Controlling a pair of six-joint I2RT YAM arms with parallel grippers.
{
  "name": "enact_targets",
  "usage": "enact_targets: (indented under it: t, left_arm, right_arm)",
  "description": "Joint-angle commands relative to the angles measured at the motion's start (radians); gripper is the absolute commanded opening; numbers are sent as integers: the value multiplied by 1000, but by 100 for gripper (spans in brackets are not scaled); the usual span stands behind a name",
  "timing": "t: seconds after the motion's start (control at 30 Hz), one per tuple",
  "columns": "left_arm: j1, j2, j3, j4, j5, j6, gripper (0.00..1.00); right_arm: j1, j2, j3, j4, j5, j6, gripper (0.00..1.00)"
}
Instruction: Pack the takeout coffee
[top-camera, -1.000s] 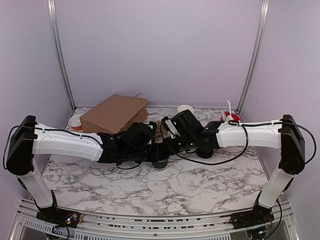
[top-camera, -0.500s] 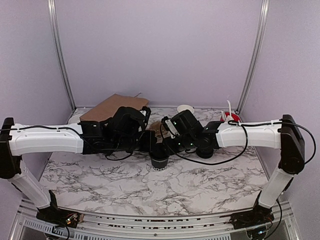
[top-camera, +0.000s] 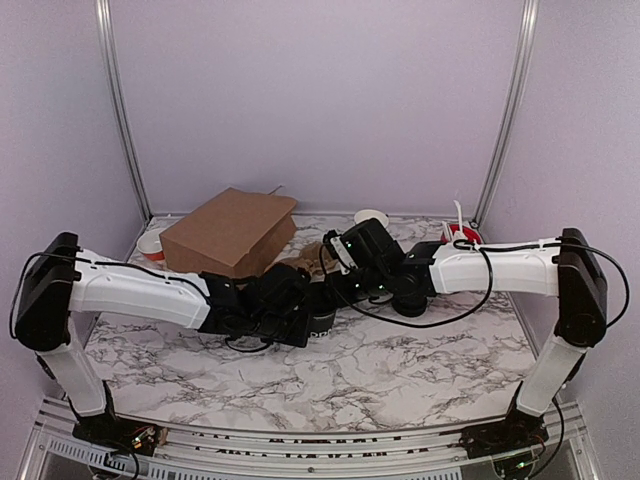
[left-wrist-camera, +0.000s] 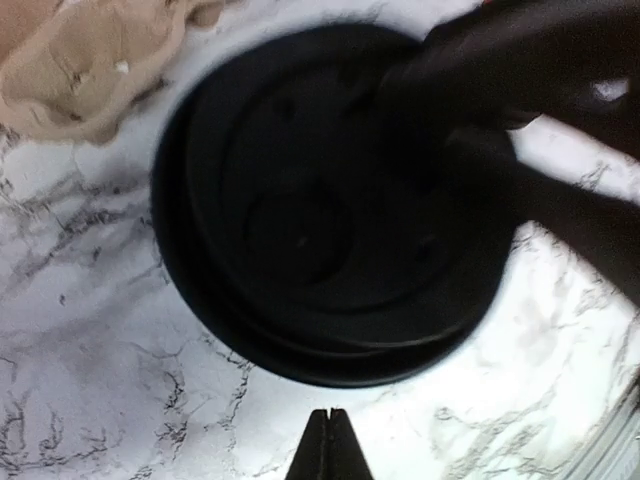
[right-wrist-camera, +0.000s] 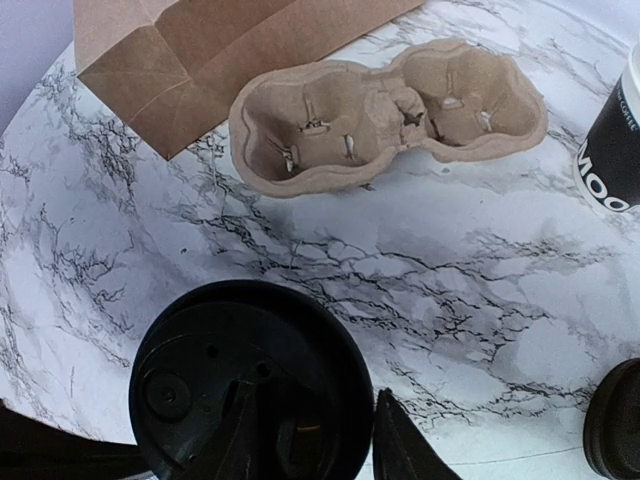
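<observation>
1. Standing lidded on the table (right-wrist-camera: 500, 330) near the carrier (right-wrist-camera: 390, 110), the cup (right-wrist-camera: 180, 390) is not packed yet.
2. Right gripper (right-wrist-camera: 315, 400) looks part open at its lid; left gripper (left-wrist-camera: 325, 452) hovers beside it, jaws together.
3. Remaining: seat it in the carrier, then the bag (right-wrist-camera: 200, 50).

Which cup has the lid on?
The black lidded cup under the right tool; the lettered cup at the right edge stands apart, ungripped.

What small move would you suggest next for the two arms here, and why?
Probably raise the left gripper clear: its shut jaws hang beside the takeout coffee, the right gripper is at that cup's lid, and the cardboard carrier lies empty nearby.
</observation>
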Motion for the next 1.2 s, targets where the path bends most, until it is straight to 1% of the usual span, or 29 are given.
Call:
enact_targets:
  t: [0.0,0.13,0.2,0.4,0.5,0.63,0.73,0.87,0.9,0.93,1.03,1.17]
  left_arm:
    - [4,-152,72,-33,-53,38,0]
    - [4,-201,89,-50,-72,40,0]
    - [5,-212,90,-55,-81,38,3]
    - [19,-209,74,-55,-66,9,12]
    - [28,-207,54,-50,-52,-9,15]
    - [42,-217,24,-37,-36,-29,19]
    - [57,-217,-7,-7,1,-54,21]
    - [67,-208,-32,22,32,-73,21]
    - [68,-203,-36,27,37,-77,21]
    - [69,-198,-39,32,43,-82,21]
    - [79,-188,-55,52,64,-97,20]
    - [84,-178,-71,64,76,-105,20]
  right_arm:
    - [13,40,3,-99,-20,2,37]
    - [13,31,19,-102,-22,2,37]
    - [14,20,35,-108,-24,-1,39]
    - [16,-43,76,-118,-34,-10,51]
    - [16,-80,82,-124,-33,-13,54]
    - [13,-127,70,-121,-17,-14,56]
    - [-12,-148,48,-115,-22,-15,56]
    - [-59,-158,-4,-82,-72,-14,55]
    - [-107,-160,-28,-63,-99,-12,55]
    - [-129,-161,-47,-42,-127,-11,55]
    - [-167,-148,-76,12,-182,-17,55]
    - [-192,-91,-46,26,-200,-23,54]
